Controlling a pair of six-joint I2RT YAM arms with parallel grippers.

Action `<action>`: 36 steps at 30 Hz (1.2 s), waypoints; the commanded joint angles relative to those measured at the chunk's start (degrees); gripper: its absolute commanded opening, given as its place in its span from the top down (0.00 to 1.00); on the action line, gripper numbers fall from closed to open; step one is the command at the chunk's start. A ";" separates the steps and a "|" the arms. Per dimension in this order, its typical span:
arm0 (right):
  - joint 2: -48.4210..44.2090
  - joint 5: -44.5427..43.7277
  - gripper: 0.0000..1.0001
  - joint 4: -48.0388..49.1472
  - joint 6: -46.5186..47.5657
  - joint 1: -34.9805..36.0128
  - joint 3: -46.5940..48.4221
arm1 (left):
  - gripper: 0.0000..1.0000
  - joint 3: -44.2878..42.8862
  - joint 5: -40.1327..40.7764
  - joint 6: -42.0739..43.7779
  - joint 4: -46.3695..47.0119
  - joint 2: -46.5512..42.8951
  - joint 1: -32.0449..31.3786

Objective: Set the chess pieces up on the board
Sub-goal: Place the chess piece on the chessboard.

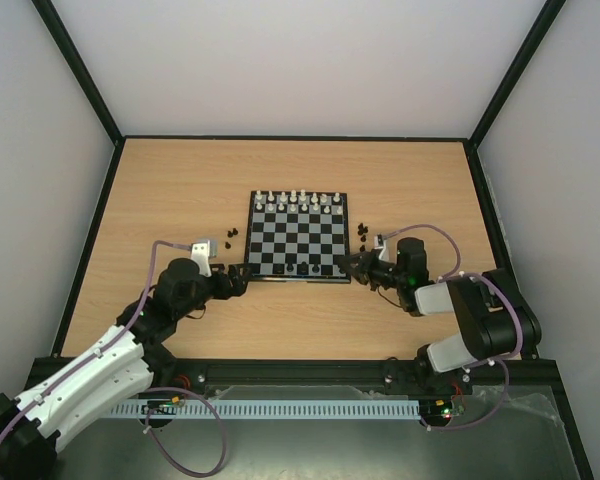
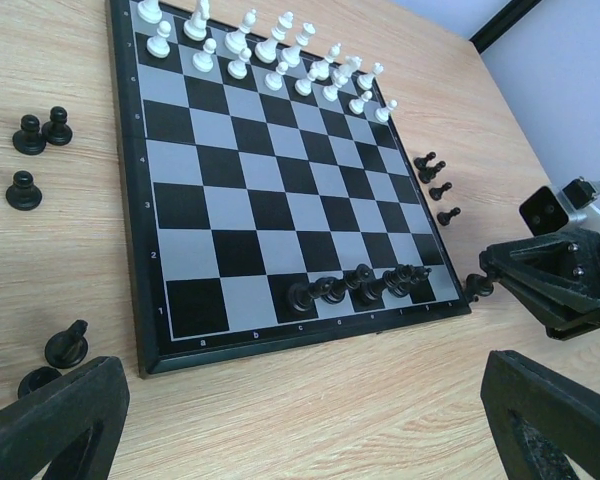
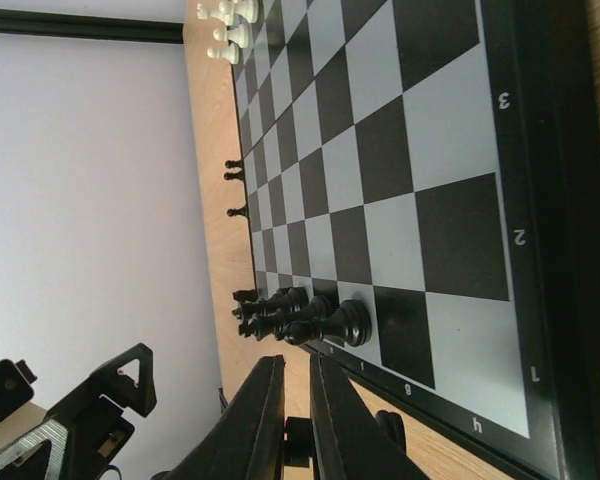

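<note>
My right gripper [image 3: 298,372], at the bottom of the right wrist view, is clenched almost fully. I cannot tell whether a piece sits between its jaws. My left gripper [image 2: 300,440] is released, with its fingers wide apart at the bottom corners of its view.

The tiny black chess pieces [image 2: 360,285] form a short row on the black-and-grey checkered board [image 2: 185,205], at lower centre. More loose black pieces [image 2: 28,135] lie off the board at left and right. I judge them light, rigid, smooth and easily toppled, so I would grip each by the head, from above. Small white chess pieces [image 2: 270,50] fill the top edge.

The wood-grain tabletop [image 2: 60,260] is flat, and pale walls [image 1: 300,60] enclose it.
</note>
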State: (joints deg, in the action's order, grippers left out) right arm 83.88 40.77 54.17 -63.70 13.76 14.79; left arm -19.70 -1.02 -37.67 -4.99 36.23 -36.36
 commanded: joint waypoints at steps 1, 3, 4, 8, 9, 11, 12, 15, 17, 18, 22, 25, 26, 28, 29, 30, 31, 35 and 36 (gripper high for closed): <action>2.99 1.55 0.91 4.64 -0.22 -0.29 -0.24 | 0.00 -1.82 0.55 0.74 1.43 0.55 -0.16; 4.42 1.67 0.91 5.90 -0.38 -0.40 -0.07 | 0.01 -1.93 0.58 0.77 1.60 0.95 -0.14; 5.13 1.86 0.91 6.73 -0.55 -0.40 -0.04 | 0.01 -1.93 0.64 0.79 1.57 1.08 -0.12; 7.28 2.20 0.90 8.05 -0.90 -0.34 0.73 | 0.00 -2.03 0.75 0.90 1.75 1.32 -0.12; 7.65 2.32 0.90 8.24 -0.94 -0.38 0.94 | 0.01 -2.06 0.83 0.91 1.80 1.39 -0.12; 8.29 2.39 0.90 8.55 -0.90 -0.40 1.35 | 0.01 -2.09 0.92 0.93 1.83 1.59 -0.12; 8.51 2.45 0.90 8.62 -0.90 -0.39 1.45 | 0.01 -2.09 0.93 0.87 1.95 1.64 -0.12; 9.29 2.41 0.90 8.71 -0.69 -0.39 1.82 | 0.01 -2.20 0.93 0.78 2.14 2.02 -0.12; 10.02 2.53 0.90 9.01 -0.77 -0.32 2.00 | 0.00 -2.21 0.88 0.80 2.40 2.28 -0.12; 10.37 2.67 0.89 9.44 -0.83 -0.39 2.12 | 0.00 -2.23 0.85 0.83 2.52 2.47 -0.12; 11.27 2.66 0.88 9.64 -0.58 -0.38 2.13 | 0.00 -2.29 0.76 0.80 2.75 2.92 -0.12; 11.66 2.56 0.86 9.38 -0.27 -0.39 2.17 | 0.00 -2.41 0.84 0.83 2.71 3.02 -0.16; 11.79 2.59 0.86 9.26 -0.08 -0.40 2.18 | 0.01 -2.37 0.88 0.80 2.70 3.01 -0.12; 11.91 2.36 0.83 8.67 0.35 -0.38 2.27 | 0.01 -2.36 0.93 0.76 2.72 3.02 -0.12; 12.00 2.29 0.82 8.48 0.52 -0.34 2.33 | 0.01 -2.36 0.85 0.82 2.79 3.05 -0.12; 11.92 2.12 0.81 8.16 0.73 -0.37 2.27 | 0.00 -2.38 0.84 0.83 2.75 3.03 -0.12; 11.87 1.97 0.81 7.77 1.01 -0.45 2.27 | 0.00 -2.36 0.84 0.81 2.74 3.06 -0.12; 10.81 1.13 0.80 5.88 2.17 -0.40 2.18 | 0.01 -2.36 0.89 0.79 2.62 2.82 -0.12; 10.49 0.80 0.79 5.16 2.56 -0.48 2.18 | 0.01 -2.37 0.85 0.84 2.60 2.80 -0.16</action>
State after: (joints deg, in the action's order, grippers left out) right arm 95.26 41.98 61.36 -63.61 13.56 16.25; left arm -19.99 -0.40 -37.45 -3.60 39.11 -36.36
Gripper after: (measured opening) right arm 0.202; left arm 0.994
